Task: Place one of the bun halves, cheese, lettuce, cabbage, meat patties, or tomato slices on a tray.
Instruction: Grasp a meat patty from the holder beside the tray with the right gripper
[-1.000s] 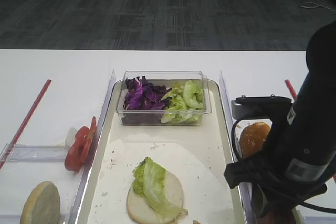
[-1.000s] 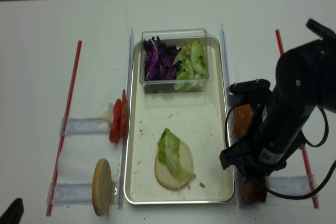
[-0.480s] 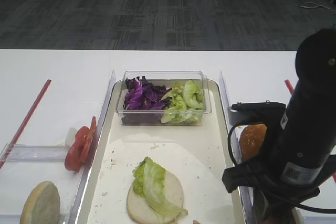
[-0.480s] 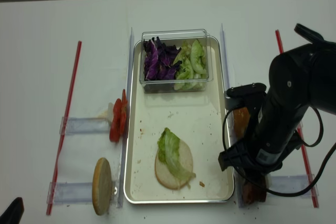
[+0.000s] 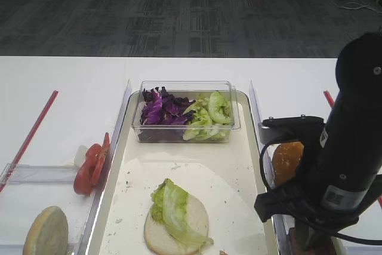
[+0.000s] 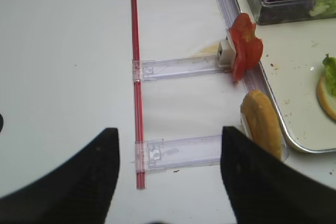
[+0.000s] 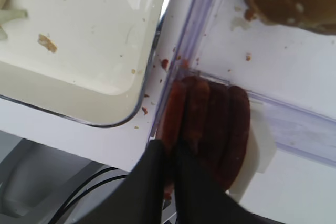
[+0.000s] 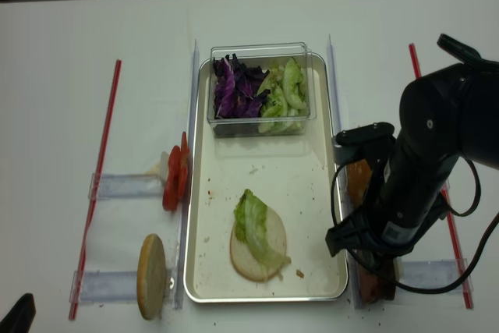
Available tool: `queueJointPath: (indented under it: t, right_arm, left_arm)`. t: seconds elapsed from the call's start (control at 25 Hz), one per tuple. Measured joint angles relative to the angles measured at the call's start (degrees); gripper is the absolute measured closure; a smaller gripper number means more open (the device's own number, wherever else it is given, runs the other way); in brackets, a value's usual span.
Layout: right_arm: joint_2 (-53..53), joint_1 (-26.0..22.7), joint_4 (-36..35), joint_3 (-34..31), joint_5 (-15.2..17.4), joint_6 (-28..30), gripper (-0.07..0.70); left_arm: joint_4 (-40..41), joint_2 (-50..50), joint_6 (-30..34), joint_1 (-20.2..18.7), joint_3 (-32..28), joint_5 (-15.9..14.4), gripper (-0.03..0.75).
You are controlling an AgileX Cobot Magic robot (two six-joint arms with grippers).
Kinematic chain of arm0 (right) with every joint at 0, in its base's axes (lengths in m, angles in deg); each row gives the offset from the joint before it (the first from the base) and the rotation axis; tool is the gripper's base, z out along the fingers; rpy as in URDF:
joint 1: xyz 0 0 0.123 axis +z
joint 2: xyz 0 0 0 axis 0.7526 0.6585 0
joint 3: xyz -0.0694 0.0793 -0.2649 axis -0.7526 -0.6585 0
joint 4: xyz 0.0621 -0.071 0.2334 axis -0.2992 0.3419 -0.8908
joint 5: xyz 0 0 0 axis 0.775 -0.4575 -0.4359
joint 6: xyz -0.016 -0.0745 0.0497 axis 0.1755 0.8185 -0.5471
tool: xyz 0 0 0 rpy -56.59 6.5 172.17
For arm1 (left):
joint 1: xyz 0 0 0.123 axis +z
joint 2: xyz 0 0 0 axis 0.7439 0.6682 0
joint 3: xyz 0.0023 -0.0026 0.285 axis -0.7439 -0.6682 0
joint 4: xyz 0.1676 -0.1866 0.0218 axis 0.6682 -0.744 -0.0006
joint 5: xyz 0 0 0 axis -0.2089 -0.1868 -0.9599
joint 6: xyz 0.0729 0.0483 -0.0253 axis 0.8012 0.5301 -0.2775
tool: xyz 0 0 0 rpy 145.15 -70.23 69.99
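Observation:
Several meat patties point(image 7: 212, 127) stand on edge in a clear rail just right of the tray point(image 7: 79, 61). My right gripper point(image 7: 170, 149) is shut on the leftmost meat patty point(image 7: 174, 109), one finger on each face. From overhead my right arm point(image 8: 413, 169) hides that grip, and only the patties' ends point(image 8: 375, 288) show. On the tray point(image 8: 267, 299) lies a pale bun half point(image 8: 248, 261) with a lettuce leaf point(image 8: 251, 224) on it. My left gripper point(image 6: 169, 182) hovers open over the table, left of the tray, with nothing in it.
A clear tub at the tray's far end holds purple cabbage point(image 8: 232, 87) and lettuce point(image 8: 285, 95). Tomato slices point(image 8: 175, 181) and a bun half on edge point(image 8: 152, 276) stand in rails left of the tray. A brown bun half point(image 8: 357, 181) sits beyond the patties. Red strips point(image 8: 97, 185) border both sides.
My right gripper has closed from open onto the leftmost patty, and the right arm has shifted slightly over the patties. The left arm has not moved.

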Motion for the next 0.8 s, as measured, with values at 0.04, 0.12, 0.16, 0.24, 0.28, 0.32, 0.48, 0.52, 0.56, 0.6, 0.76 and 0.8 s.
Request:
queueJointPath:
  t: [0.04, 0.12, 0.16, 0.24, 0.28, 0.32, 0.48, 0.52, 0.56, 0.6, 0.76, 0.8]
  right_arm:
    - [0.00, 0.00, 0.00, 0.00, 0.00, 0.00, 0.574]
    - [0.00, 0.00, 0.04, 0.00, 0.00, 0.05, 0.574]
    - [0.00, 0.00, 0.04, 0.00, 0.00, 0.05, 0.574]
    - [0.00, 0.00, 0.04, 0.00, 0.00, 0.05, 0.575]
    - [0.00, 0.00, 0.04, 0.00, 0.00, 0.05, 0.575]
    - [0.00, 0.00, 0.04, 0.00, 0.00, 0.05, 0.575]
    - [-0.83, 0.00, 0.13, 0.00, 0.22, 0.05, 0.575]
    - [-1.12, 0.00, 0.13, 0.00, 0.36, 0.05, 0.577]
    - [-1.55, 0.00, 0.13, 0.00, 0.48, 0.05, 0.577]
    - [-1.94, 0.00, 0.13, 0.00, 0.79, 0.05, 0.577]
    - [-3.36, 0.00, -0.07, 0.00, 1.73, 0.05, 0.577]
    - [-3.62, 0.00, -0.13, 0.00, 1.82, 0.05, 0.577]
  left_arm:
    - [0.00, 0.00, 0.00, 0.00, 0.00, 0.00, 0.288]
    - [0.00, 0.00, 0.00, 0.00, 0.00, 0.00, 0.288]
    - [0.00, 0.00, 0.00, 0.00, 0.00, 0.00, 0.288]
    - [0.00, 0.00, 0.00, 0.00, 0.00, 0.00, 0.288]
    - [0.00, 0.00, 0.00, 0.00, 0.00, 0.00, 0.288]
    - [0.00, 0.00, 0.00, 0.00, 0.00, 0.00, 0.288]
    - [0.00, 0.00, 0.00, 0.00, 0.00, 0.00, 0.288]
    - [0.00, 0.00, 0.00, 0.00, 0.00, 0.00, 0.288]
    - [0.00, 0.00, 0.00, 0.00, 0.00, 0.00, 0.288]
    - [0.00, 0.00, 0.00, 0.00, 0.00, 0.00, 0.288]
    - [0.00, 0.00, 0.00, 0.00, 0.00, 0.00, 0.288]
    - [0.00, 0.00, 0.00, 0.00, 0.00, 0.00, 0.288]
